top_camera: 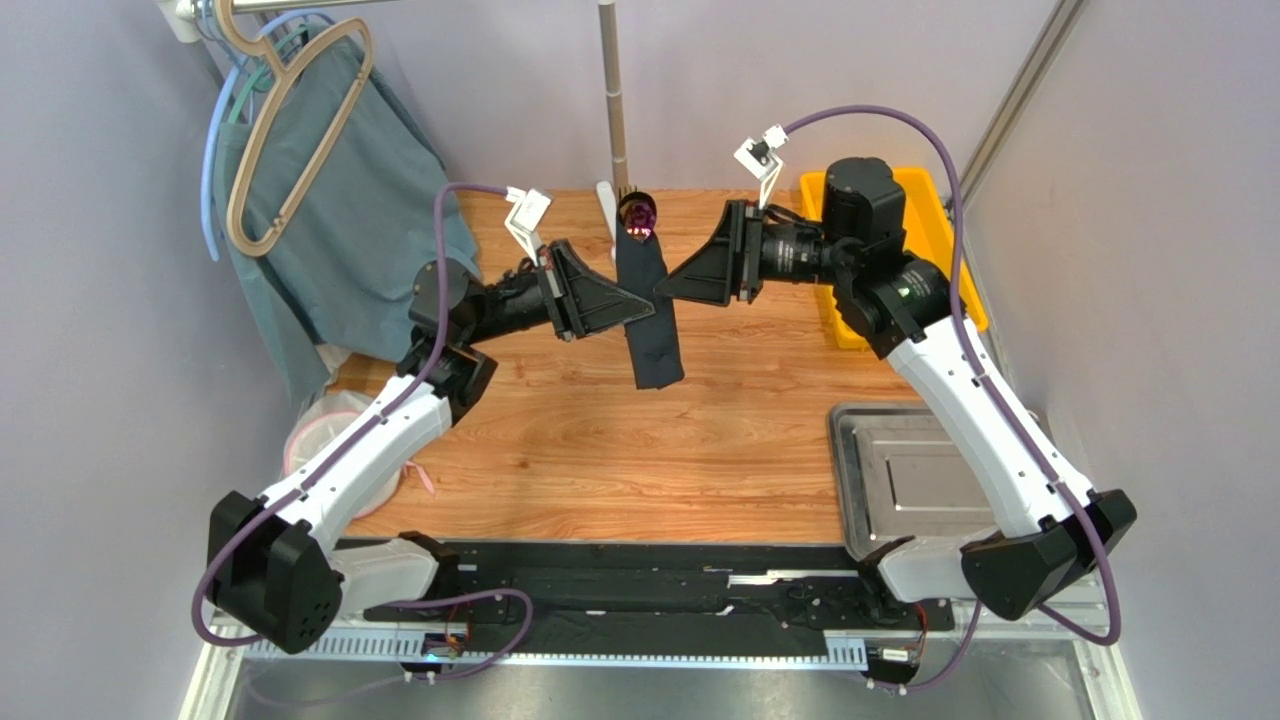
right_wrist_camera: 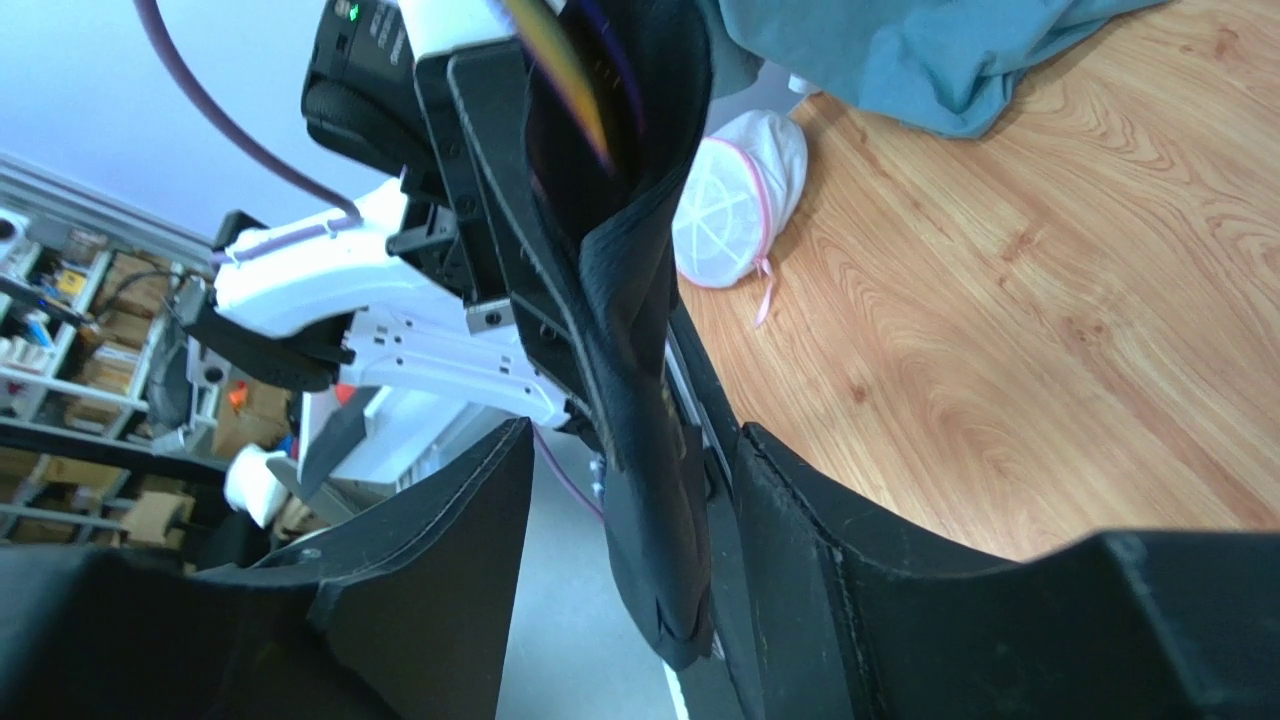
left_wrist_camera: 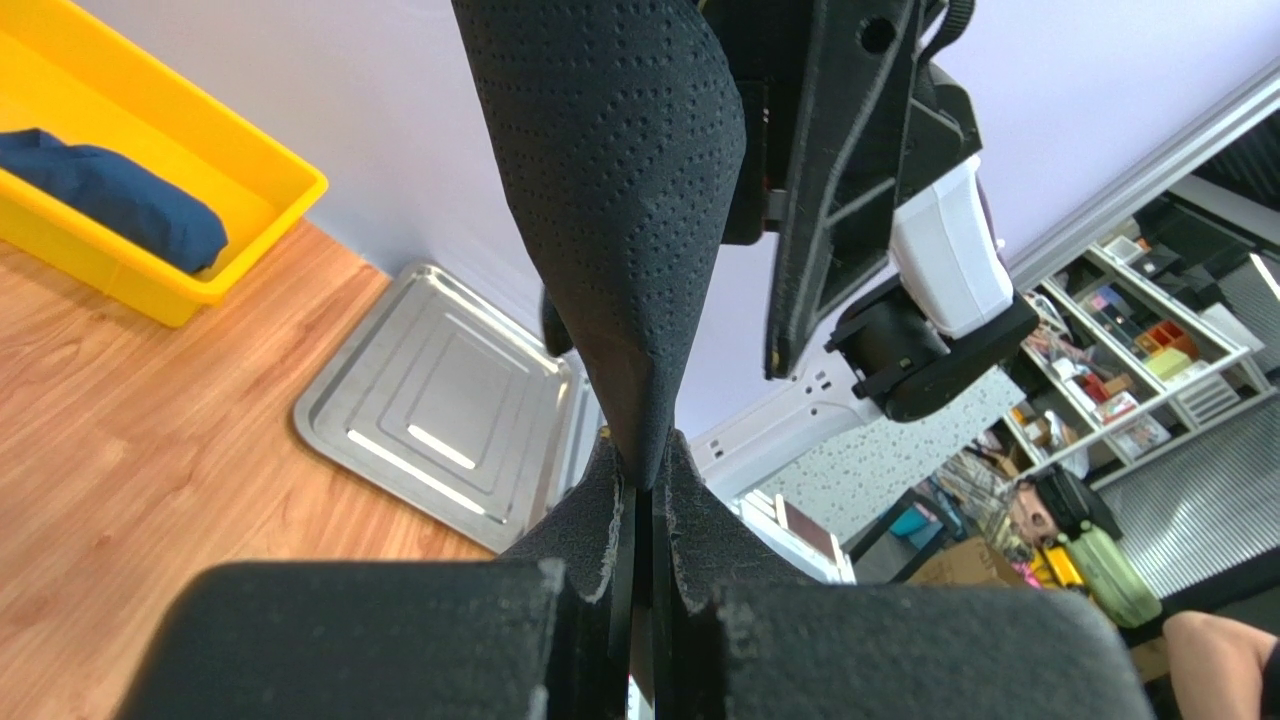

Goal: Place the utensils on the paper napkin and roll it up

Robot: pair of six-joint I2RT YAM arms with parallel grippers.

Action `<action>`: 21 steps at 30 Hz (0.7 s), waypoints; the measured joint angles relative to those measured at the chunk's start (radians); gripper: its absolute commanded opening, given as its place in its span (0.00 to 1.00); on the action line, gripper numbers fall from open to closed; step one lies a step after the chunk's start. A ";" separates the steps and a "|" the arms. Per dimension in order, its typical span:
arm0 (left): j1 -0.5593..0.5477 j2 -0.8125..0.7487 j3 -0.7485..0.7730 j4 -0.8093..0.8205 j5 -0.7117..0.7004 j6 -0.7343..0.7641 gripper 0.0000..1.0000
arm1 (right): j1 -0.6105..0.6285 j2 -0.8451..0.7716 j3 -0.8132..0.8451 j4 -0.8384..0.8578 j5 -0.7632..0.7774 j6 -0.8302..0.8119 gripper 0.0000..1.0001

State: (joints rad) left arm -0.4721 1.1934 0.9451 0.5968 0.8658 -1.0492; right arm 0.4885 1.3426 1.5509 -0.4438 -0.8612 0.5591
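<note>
The black paper napkin (top_camera: 652, 318) hangs as a rolled bundle in mid-air above the wooden table, lower end pointing down. The utensils show only as shiny purple tips (top_camera: 642, 221) poking from its top; in the right wrist view they are an iridescent streak (right_wrist_camera: 559, 72). My left gripper (top_camera: 646, 309) is shut on the napkin's side, pinching a fold (left_wrist_camera: 624, 195) at its tips (left_wrist_camera: 643, 480). From the opposite side, my right gripper (top_camera: 667, 285) stands open around the roll (right_wrist_camera: 649, 420). Neither finger (right_wrist_camera: 781, 495) lies against it yet.
A steel tray (top_camera: 902, 480) lies at the near right of the table. A yellow bin (top_camera: 920, 203) with a dark blue bundle (left_wrist_camera: 113, 195) is at the back right. A teal cloth (top_camera: 323, 225) hangs on a hanger back left; a white mesh pouch (top_camera: 338, 435) lies below it. A metal pole (top_camera: 613, 90) rises behind.
</note>
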 measured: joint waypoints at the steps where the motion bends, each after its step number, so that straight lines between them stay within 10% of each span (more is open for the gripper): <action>1: -0.003 0.000 0.000 0.003 -0.002 0.000 0.00 | 0.000 0.005 0.000 0.012 0.004 0.017 0.52; 14: -0.024 0.036 0.000 0.023 -0.015 -0.003 0.00 | 0.015 0.029 -0.061 0.138 0.018 0.135 0.36; 21: -0.024 0.043 0.000 0.027 -0.026 -0.008 0.00 | 0.017 0.030 -0.073 0.151 0.017 0.150 0.00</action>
State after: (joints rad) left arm -0.4961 1.2366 0.9455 0.6243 0.8394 -1.0576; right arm 0.5056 1.3727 1.4780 -0.2928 -0.8444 0.7090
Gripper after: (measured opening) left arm 0.020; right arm 0.108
